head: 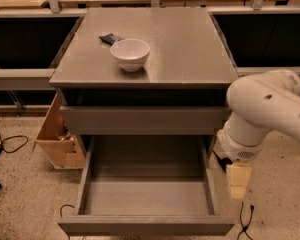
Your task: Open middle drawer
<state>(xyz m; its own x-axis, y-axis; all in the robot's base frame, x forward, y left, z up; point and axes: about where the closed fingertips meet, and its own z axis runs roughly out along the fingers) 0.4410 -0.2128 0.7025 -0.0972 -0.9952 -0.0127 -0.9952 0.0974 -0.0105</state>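
At centre frame you have a grey cabinet (190,49) with a flat top, set on a speckled floor (20,199) between two dark shelf bays.

Item 1: robot arm (270,104), white, thick-jointed, entering from the right edge and bending down beside the cabinet's right side.

Item 2: middle drawer (145,226), pulled well out toward you below the cabinet body. Its grey inside shows in full and holds nothing you can see. Its plain flat front sits near the bottom edge of the view.

Item 3: upper drawer front (145,120), grey, handleless, directly above the open drawer, with a dark gap between it and the top.

Item 4: brown cardboard box (57,134), on the floor against the cabinet's left side.

Item 5: white bowl (130,53), upright on the top, toward the left front.

Item 6: gripper (238,181), cream-coloured, pointing down, just beside the open drawer's right wall and outside it. You cannot tell whether it is spread or pressed together. It carries nothing visible.

Item 7: small dark packet (111,38), lying just behind the bowl.

Item 8: black cable (7,144), on the floor at left.
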